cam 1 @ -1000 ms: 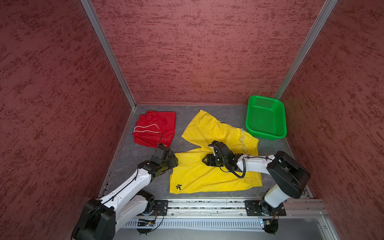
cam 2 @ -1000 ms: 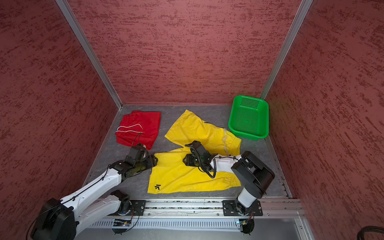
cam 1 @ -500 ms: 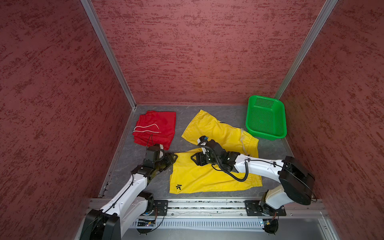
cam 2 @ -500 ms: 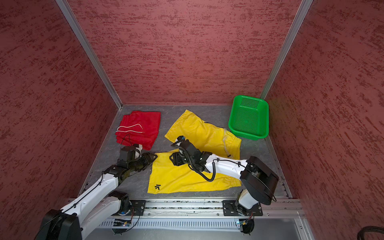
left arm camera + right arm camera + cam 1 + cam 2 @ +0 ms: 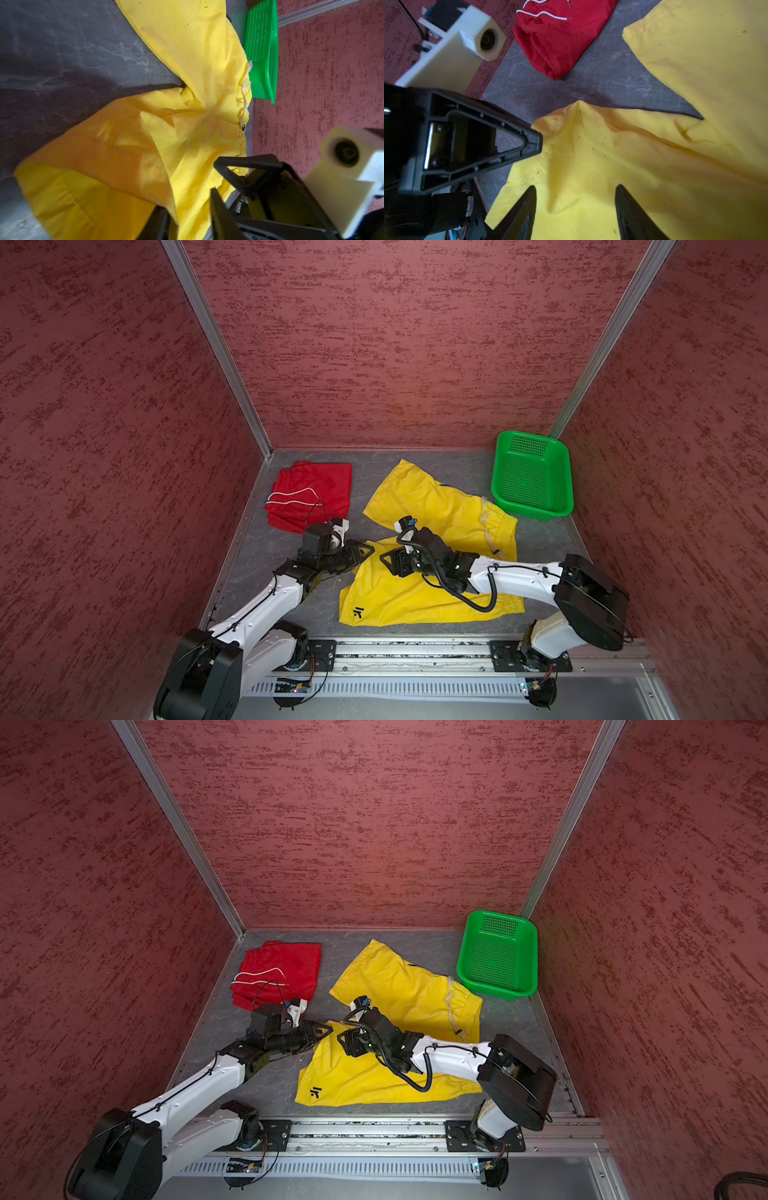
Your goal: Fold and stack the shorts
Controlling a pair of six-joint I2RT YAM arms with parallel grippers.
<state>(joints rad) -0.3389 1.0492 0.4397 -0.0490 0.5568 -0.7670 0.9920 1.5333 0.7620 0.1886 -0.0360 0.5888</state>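
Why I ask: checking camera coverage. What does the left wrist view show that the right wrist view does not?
Only the left wrist view shows the green basket by the wall and the pale cord at the waistband of the yellow shorts. Only the right wrist view shows the folded red shorts, their white drawstring, and the left gripper at the yellow cloth's lifted edge. Both share the yellow shorts and the grey table.

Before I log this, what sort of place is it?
Likely a lab robot cell: red textured panels wall in a grey mat, and the left arm and right arm are mounted on an aluminium rail.
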